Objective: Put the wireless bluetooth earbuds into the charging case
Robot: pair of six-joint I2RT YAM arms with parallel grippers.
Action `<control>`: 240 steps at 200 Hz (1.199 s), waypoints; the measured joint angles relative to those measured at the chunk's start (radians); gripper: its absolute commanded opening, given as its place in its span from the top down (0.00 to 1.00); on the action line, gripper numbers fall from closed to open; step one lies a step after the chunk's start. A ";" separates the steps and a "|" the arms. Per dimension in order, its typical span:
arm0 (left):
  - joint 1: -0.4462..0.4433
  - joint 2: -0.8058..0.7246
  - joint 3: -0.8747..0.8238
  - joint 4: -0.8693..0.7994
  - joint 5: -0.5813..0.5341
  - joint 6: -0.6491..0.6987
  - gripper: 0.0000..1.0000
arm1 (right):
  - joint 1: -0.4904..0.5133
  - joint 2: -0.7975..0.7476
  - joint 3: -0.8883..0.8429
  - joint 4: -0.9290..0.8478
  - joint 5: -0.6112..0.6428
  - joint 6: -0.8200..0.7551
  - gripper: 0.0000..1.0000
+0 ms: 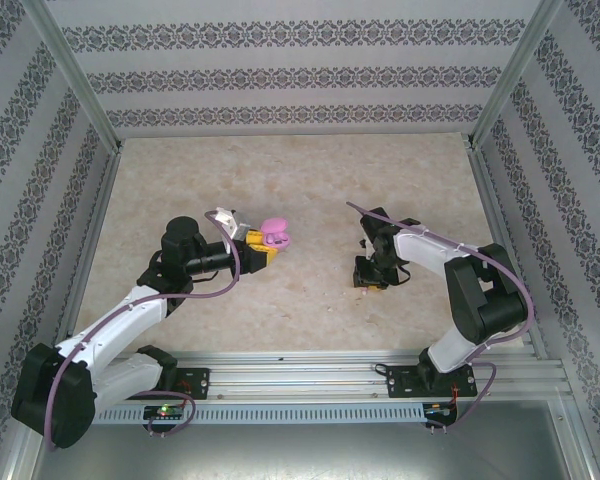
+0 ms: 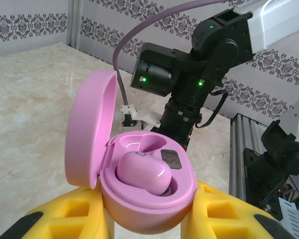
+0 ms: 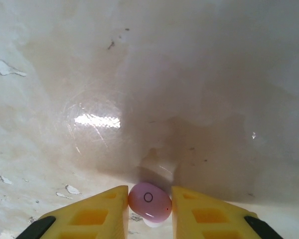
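My left gripper (image 1: 263, 248) is shut on the open pink charging case (image 2: 89, 129), its yellow fingers (image 2: 74, 214) pressing both sides of the base. The lid stands up on the left. One pale pink earbud (image 2: 142, 173) sits in the near well, and the far well (image 2: 139, 142) is bare. The case (image 1: 274, 233) is held above the table, left of centre. My right gripper (image 3: 149, 198) points down at the table, and its yellow fingers (image 3: 102, 211) touch both sides of a second pale pink earbud (image 3: 148, 200), which rests on the surface. From above, the right gripper (image 1: 368, 283) is at centre right.
The marble-patterned table (image 1: 300, 170) stretches away behind both grippers. Patterned walls and metal frame posts (image 1: 75, 75) close it in on three sides. The right arm's black wrist (image 2: 189, 79) stands just beyond the held case.
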 measured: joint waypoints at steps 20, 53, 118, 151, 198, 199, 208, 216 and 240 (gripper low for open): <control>0.000 -0.001 0.000 0.000 0.000 0.000 0.81 | 0.005 0.000 0.000 0.000 0.000 0.001 0.73; 0.000 -0.008 0.000 -0.002 0.000 0.000 0.81 | 0.018 0.006 0.000 0.002 0.000 0.005 0.71; 0.000 -0.024 0.000 -0.005 0.000 0.000 0.81 | 0.026 0.021 0.004 -0.002 0.008 0.008 0.75; 0.000 -0.025 0.000 -0.006 -0.001 0.000 0.81 | 0.026 0.018 0.008 -0.007 0.009 0.019 0.80; 0.000 -0.025 0.000 -0.006 -0.001 0.000 0.81 | 0.050 -0.067 0.008 -0.017 0.036 0.061 0.80; 0.000 -0.025 0.000 -0.006 -0.001 0.000 0.81 | 0.051 -0.073 0.008 -0.018 0.038 0.061 0.80; 0.000 -0.025 0.000 -0.006 0.000 0.000 0.81 | 0.062 -0.114 0.008 -0.023 0.046 0.076 0.80; 0.000 -0.025 0.000 -0.005 0.000 -0.001 0.81 | 0.075 -0.158 0.011 -0.031 0.057 0.089 0.80; 0.000 -0.024 0.000 -0.005 0.000 -0.001 0.81 | 0.124 -0.272 0.050 -0.076 0.102 0.127 0.80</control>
